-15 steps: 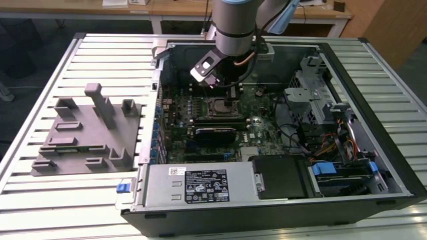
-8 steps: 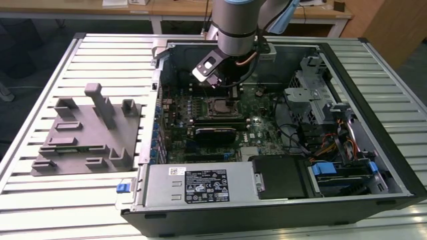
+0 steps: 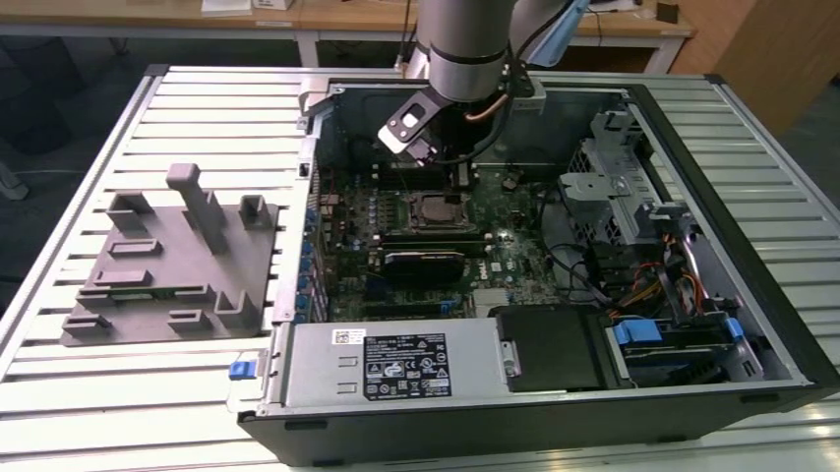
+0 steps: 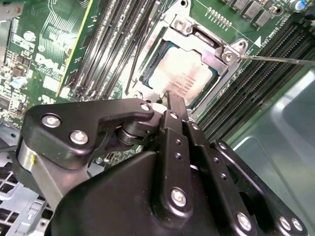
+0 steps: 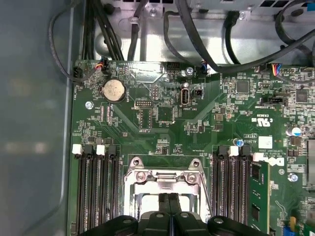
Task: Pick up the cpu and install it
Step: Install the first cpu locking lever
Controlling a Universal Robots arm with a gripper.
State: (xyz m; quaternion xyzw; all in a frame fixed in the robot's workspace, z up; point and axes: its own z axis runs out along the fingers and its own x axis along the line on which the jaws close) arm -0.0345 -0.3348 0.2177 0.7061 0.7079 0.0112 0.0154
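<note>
The chip (image 4: 179, 73) lies flat in its socket (image 4: 226, 54), apparently seated where it belongs, so the claw (image 4: 170, 98) hangs just above its edge, pinched shut and holding nothing.

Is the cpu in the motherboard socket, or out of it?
In. In the second wrist view the cpu lies flat inside the metal socket frame, close to the tip of the hand.

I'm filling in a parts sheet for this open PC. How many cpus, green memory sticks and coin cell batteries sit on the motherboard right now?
cpu, lying in the socket: 1
memory stick, green, standing in a slot: 1
coin cell battery: 1
Total: 3
</note>
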